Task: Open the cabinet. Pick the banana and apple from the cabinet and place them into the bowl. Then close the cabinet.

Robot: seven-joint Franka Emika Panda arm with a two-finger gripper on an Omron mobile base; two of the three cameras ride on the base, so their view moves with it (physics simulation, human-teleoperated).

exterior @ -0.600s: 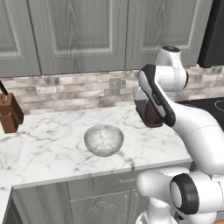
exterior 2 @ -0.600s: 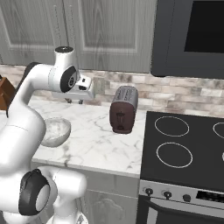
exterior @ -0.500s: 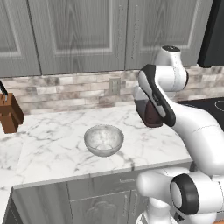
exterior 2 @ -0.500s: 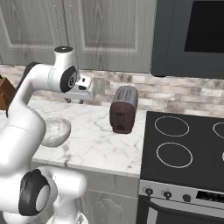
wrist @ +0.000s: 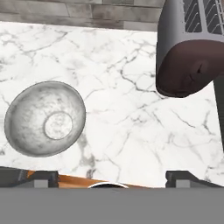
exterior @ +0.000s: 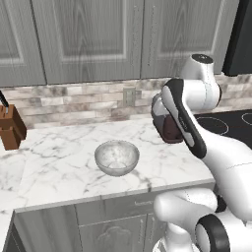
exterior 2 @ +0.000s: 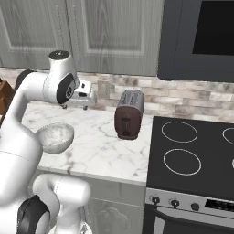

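Marble counter point(exterior: 59, 162) holds one bowl point(exterior: 116, 157), one toaster point(exterior 2: 129, 114).

One bowl point(exterior: 116, 157) sits on the tabletop point(exterior: 59, 167). One toaster point(exterior 2: 129, 114). One knife block point(exterior: 11, 129) at the left end. One wall outlet point(exterior: 129, 95) on the backsplash. One stove point(exterior 2: 196, 155), with four burner rings partly or wholly showing in the right base view. One microwave point(exterior 2: 201, 39) above it. Three tall cabinet point(exterior: 88, 37) doors show partly in the left base view.

You're in a kitchen: marble counter point(exterior: 59, 162), toaster point(exterior 2: 129, 114) beside the stove point(exterior 2: 192, 155), grey cabinet point(exterior: 88, 39) above the counter.
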